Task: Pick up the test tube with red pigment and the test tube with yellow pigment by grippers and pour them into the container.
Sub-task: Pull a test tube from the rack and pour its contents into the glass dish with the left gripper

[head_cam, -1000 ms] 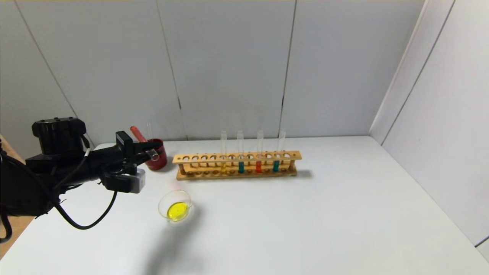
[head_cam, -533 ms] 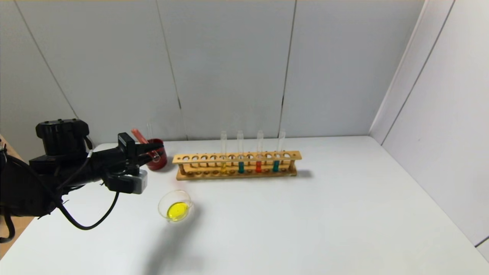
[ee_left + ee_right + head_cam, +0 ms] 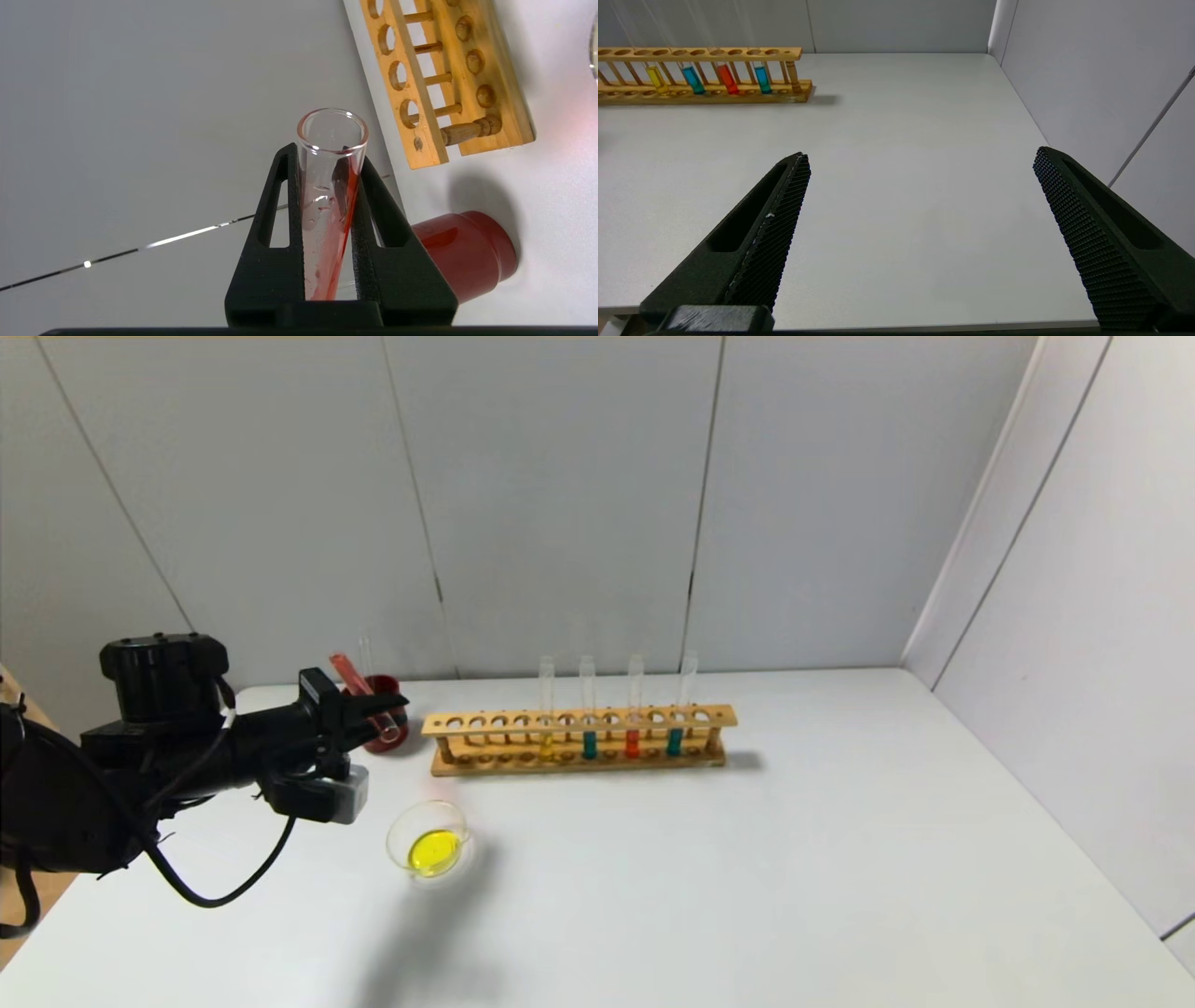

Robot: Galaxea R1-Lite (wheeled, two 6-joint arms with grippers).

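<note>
My left gripper is shut on a clear test tube with red pigment, held slanting in front of the dark red cup, open mouth lower. In the left wrist view the tube sits between the black fingers with red streaks down its inner wall. The container, a shallow glass dish holding yellow liquid, lies in front of that gripper. A test tube with yellow pigment and another red one stand in the wooden rack. My right gripper hangs open over bare table.
Two teal tubes stand in the rack too. A thin clear tube sticks up out of the red cup. Grey walls close off the back and right. The rack's end lies beside the cup.
My left gripper has sunk and moved slightly right toward the red cup, carrying the tube down with it. Dish and rack have not moved.
</note>
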